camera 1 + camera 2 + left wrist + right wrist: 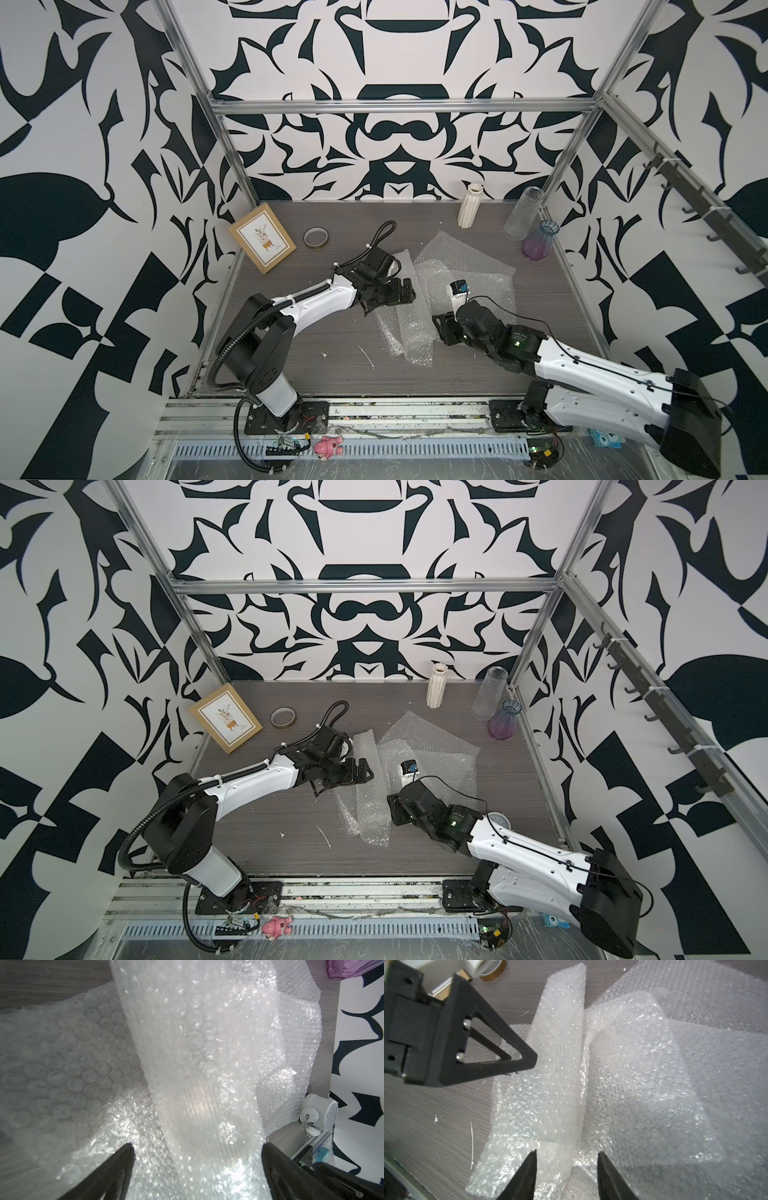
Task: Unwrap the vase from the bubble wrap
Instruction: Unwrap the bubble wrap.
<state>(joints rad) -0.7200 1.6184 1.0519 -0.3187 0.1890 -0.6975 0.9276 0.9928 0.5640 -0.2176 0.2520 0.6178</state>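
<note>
The left hand (197, 1145), spread wide, flanks a raised fold of bubble wrap (187, 1043).

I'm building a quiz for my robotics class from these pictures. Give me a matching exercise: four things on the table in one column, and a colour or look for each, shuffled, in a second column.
Things:
1. picture frame
2. roll of tape
3. ribbed vase
4. bubble wrap

Looks:
A. see-through, dotted with bubbles
B. cream white
C. tan border
D. brown ring

Pairs: 1-C, 2-D, 3-B, 4-A.
</note>
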